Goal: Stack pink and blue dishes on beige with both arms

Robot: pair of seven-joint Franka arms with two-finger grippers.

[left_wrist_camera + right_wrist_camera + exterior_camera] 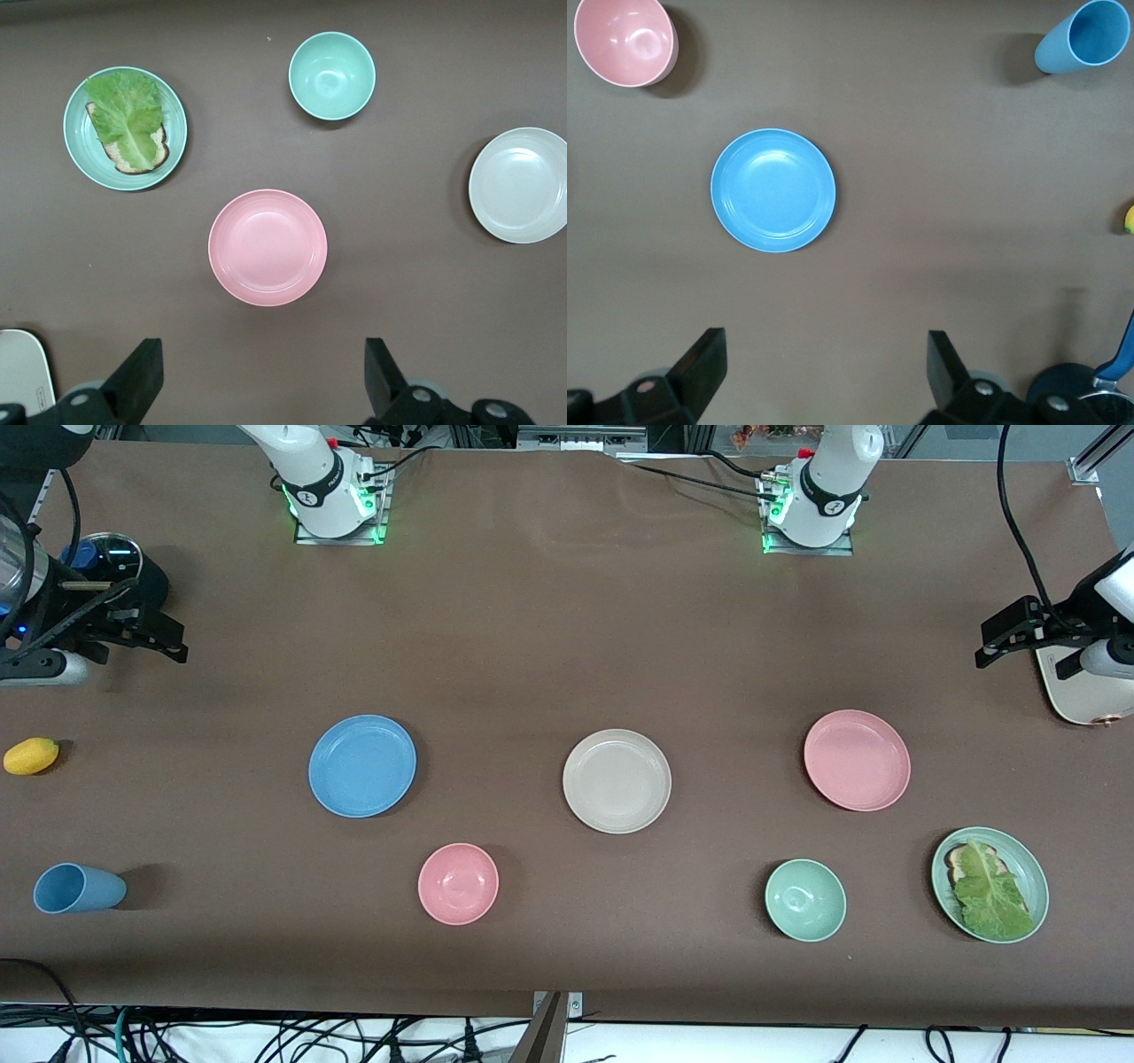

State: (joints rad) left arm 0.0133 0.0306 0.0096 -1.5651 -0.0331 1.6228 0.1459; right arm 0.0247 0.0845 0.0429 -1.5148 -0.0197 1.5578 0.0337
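Observation:
Three same-sized plates lie in a row on the brown table. The sky-blue plate (361, 765) (772, 189) is toward the right arm's end, the cream-beige plate (617, 780) (519, 184) in the middle, the pale pink plate (857, 760) (267, 247) toward the left arm's end. All three are bare and apart. My left gripper (988, 645) (263, 381) hangs open over the table's left-arm end, holding nothing. My right gripper (173, 642) (824, 376) hangs open and holds nothing over the right-arm end.
Nearer the front camera stand a pink bowl (458, 883) (625, 40), a mint-green bowl (805, 900) (331, 75) and a green plate (1021, 856) (174, 119) with bread and lettuce. A blue cup (78, 887) (1085, 35) lies on its side. A yellow fruit (31, 755) and a white board (1076, 695) sit at the table's ends.

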